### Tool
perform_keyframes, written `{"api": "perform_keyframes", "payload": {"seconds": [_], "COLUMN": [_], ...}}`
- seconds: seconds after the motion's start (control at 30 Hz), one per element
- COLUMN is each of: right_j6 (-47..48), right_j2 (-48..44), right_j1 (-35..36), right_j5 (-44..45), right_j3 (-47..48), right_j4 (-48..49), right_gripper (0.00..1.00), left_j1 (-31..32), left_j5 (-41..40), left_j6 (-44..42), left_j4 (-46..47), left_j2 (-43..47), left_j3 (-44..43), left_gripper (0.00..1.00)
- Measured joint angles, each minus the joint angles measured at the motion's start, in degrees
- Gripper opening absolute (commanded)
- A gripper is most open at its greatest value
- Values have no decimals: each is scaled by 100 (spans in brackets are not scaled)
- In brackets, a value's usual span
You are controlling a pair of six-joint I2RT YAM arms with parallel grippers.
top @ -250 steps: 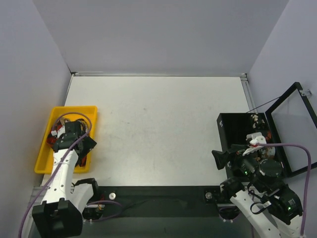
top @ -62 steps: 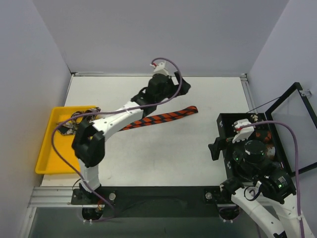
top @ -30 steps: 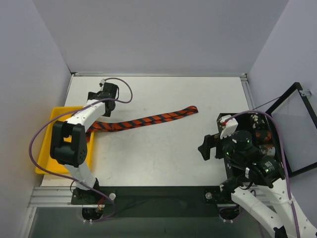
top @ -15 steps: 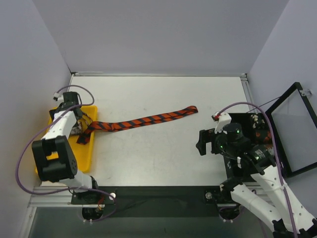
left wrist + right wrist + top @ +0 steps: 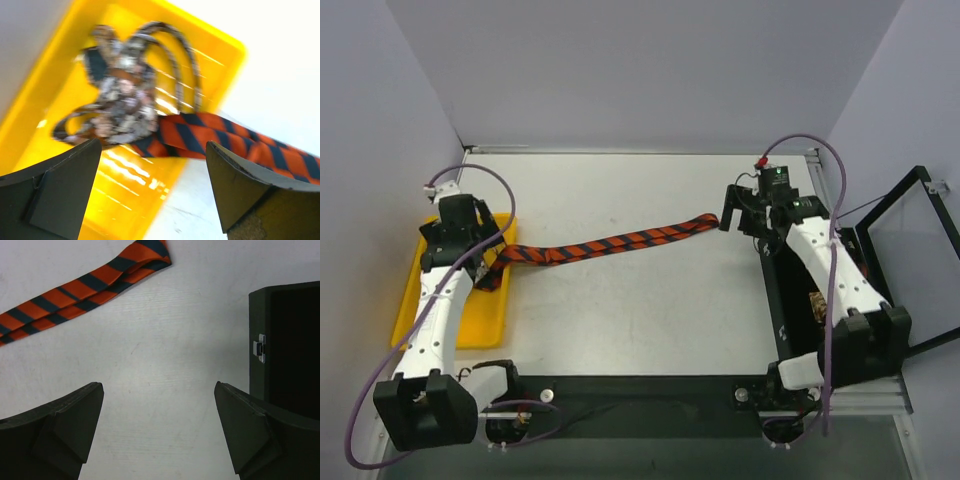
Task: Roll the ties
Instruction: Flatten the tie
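On the counter (image 5: 640, 330) the striped tie (image 5: 610, 241) lies stretched, one end in the yellow tray (image 5: 410, 320). Left hand (image 5: 155, 195), right hand (image 5: 160, 430) both apart, empty. Pinch the free tip squarely, roll tight.

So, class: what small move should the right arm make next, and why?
Probably shift the open right claw over the free tip of the orange-and-black striped fabric tie and lower: the tie lies flat, unrolled, that tip just beside the claw.
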State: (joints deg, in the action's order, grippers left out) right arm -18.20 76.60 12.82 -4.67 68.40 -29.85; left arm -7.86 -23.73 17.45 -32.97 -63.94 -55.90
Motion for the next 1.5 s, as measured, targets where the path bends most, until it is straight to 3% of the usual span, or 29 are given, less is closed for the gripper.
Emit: {"api": "perform_keyframes", "payload": {"seconds": [0.13,0.33,0.7,1.17,1.37,1.5], "right_j6": [-125,-284,-341,20,50,31], "right_j2": [1088,2465,4048,4518,4518,4511], "right_j1": [-452,-739,-837,-629,-391,-262], "right_j5": [-254,-426,-640,-822,-680,-487], "right_j3": [402,1014,2232,2159,2072,1998], "right_j4": [223,616,1143,1241,1222,1268], "right_gripper": [80,65,62,58,49,38], "left_j1": [780,1469,1497,1488,1440,1303], "left_j5": [358,586,979,1091,1097,1161], "left_j6": [-20,-160,-129,356,501,621], "left_j4": [-24,-203,-404,-531,-544,-544], "left_j2": [203,516,719,734,737,737], "left_j3": [42,59,293,520,612,638], "left_gripper": [97,97,97,97,97,97]}}
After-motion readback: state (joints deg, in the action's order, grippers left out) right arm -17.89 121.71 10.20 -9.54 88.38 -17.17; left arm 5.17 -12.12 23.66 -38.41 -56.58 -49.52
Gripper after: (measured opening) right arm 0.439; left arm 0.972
